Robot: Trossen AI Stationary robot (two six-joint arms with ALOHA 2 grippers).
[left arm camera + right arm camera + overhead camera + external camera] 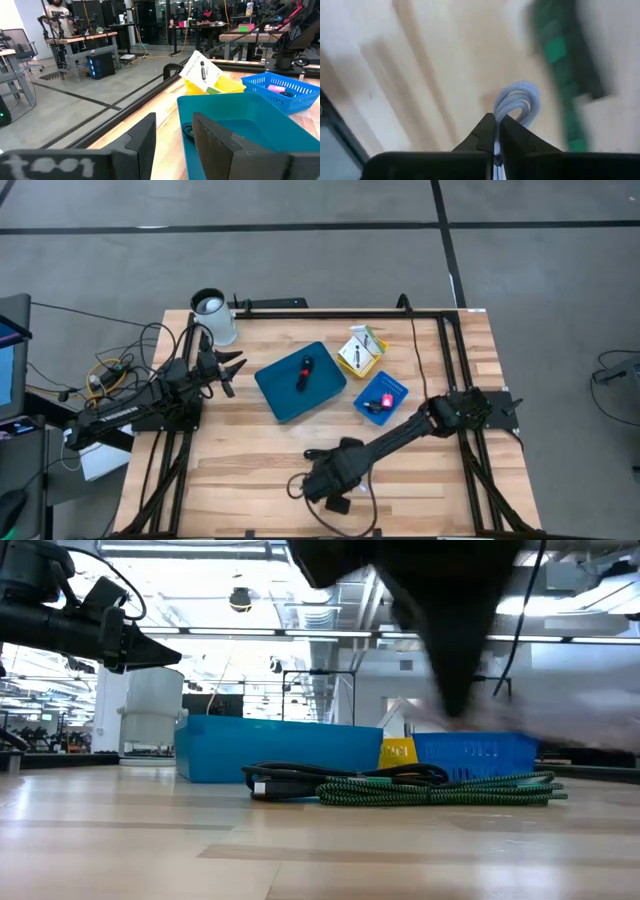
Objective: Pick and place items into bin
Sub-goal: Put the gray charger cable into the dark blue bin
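Note:
My right gripper (pixel 318 483) is near the table's front edge, shut on a thin white cord (pixel 517 101). A black cable and a green-and-black braided cable (pixel 430 787) lie coiled on the table beside it. The teal bin (pixel 285 392) stands at the table's middle and holds a black and red piece (pixel 304 372). A white square packet (pixel 357 350) leans in a yellow tray. A pink-red piece (pixel 386 400) lies in a blue basket (pixel 395 388). My left gripper (pixel 175 140) is open and empty, raised by the bin's left side. My right gripper pinches the white cord (pixel 496 146) between its two fingers. A looped end of the cord (pixel 520 97) sticks out past the fingertips, above the table. Whether the rest of the cord is lifted or lies on the table, I cannot tell.
A white cylinder (pixel 213 317) stands at the far left corner. The yellow tray (pixel 372 362) and the blue basket stand right of the bin. A black frame (pixel 440 315) runs along the far and right edges. There is bare wood at the front left.

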